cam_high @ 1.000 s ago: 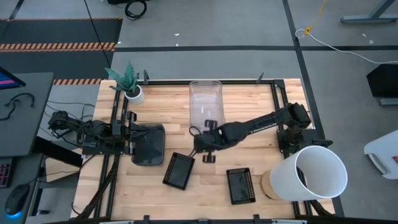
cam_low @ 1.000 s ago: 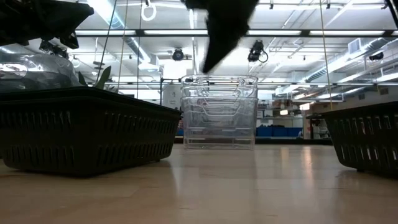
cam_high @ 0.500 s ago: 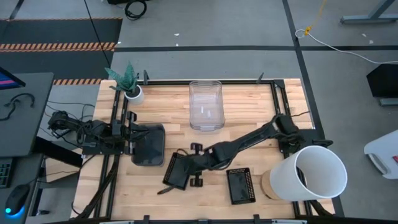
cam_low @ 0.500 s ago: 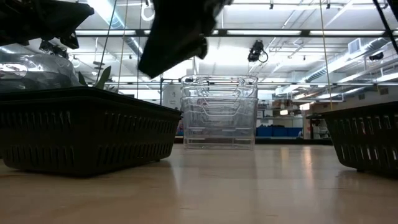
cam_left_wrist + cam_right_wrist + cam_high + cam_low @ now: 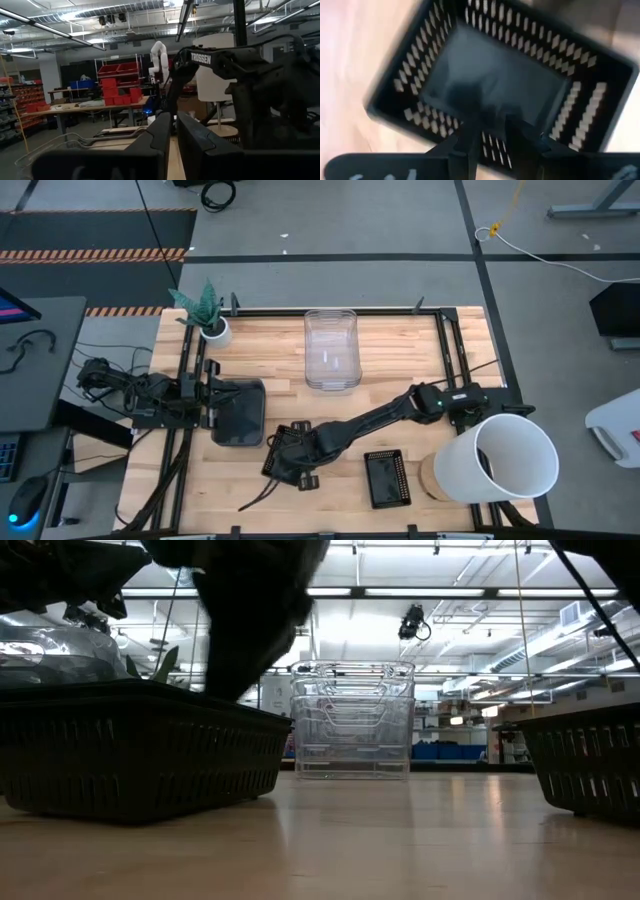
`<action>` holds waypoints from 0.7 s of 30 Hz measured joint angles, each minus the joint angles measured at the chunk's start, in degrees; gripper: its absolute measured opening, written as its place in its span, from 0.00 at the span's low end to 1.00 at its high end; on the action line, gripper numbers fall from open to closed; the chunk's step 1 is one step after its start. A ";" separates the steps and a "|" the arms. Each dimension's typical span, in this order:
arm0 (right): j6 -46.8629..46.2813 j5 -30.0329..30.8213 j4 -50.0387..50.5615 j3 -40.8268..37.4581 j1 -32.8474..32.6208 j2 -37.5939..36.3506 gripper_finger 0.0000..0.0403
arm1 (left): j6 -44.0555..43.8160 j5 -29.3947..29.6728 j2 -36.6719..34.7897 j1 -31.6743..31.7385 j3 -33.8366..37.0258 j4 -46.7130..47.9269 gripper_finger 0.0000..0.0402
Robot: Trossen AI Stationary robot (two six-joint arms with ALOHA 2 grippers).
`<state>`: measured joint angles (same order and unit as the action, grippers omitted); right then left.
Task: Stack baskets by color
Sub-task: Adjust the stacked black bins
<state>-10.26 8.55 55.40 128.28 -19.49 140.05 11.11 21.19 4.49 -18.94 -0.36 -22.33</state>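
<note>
A black perforated basket [image 5: 279, 448] [image 5: 510, 75] [image 5: 140, 745] lies on the table, left of the middle, near the front. My right gripper [image 5: 298, 465] [image 5: 492, 132] hangs open just above it, pointing steeply down over one of its slotted walls; I see no touch. A second black basket [image 5: 386, 478] lies to its right. The clear baskets [image 5: 331, 350] [image 5: 352, 720] stand nested at the far middle. My left gripper [image 5: 210, 402] [image 5: 173, 135] waits shut at the table's left edge, beside a smoky grey basket [image 5: 240, 415].
A big white lamp [image 5: 505, 458] stands at the near right, beside the right arm's base. A small white plant pot [image 5: 214, 331] stands at the far left corner. Bare wood lies between the clear baskets and the black ones.
My right gripper has swung from beside the clear baskets toward the table's near edge and leftward, sinking and tipping more steeply down, until it hangs over the left black basket. No basket has moved.
</note>
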 joint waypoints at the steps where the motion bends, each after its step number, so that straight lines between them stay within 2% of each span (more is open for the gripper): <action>1: 0.26 -0.33 2.53 0.97 0.02 0.59 0.25 | 0.00 0.00 -0.02 0.00 0.00 -0.07 0.10; 9: 0.87 -2.63 19.01 2.94 0.02 1.18 0.24 | 0.00 0.00 0.00 0.02 0.00 0.00 0.08; 15: -0.51 -4.17 27.28 2.94 -0.42 0.94 0.25 | 0.00 0.00 0.00 0.00 0.00 -0.01 0.10; 21: -1.85 -3.76 29.78 3.05 -0.43 -0.01 0.25 | 0.02 0.00 0.00 0.01 0.00 0.06 0.09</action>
<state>-12.11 4.78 85.18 131.33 -19.92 140.05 11.14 21.19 4.49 -18.93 -0.36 -22.26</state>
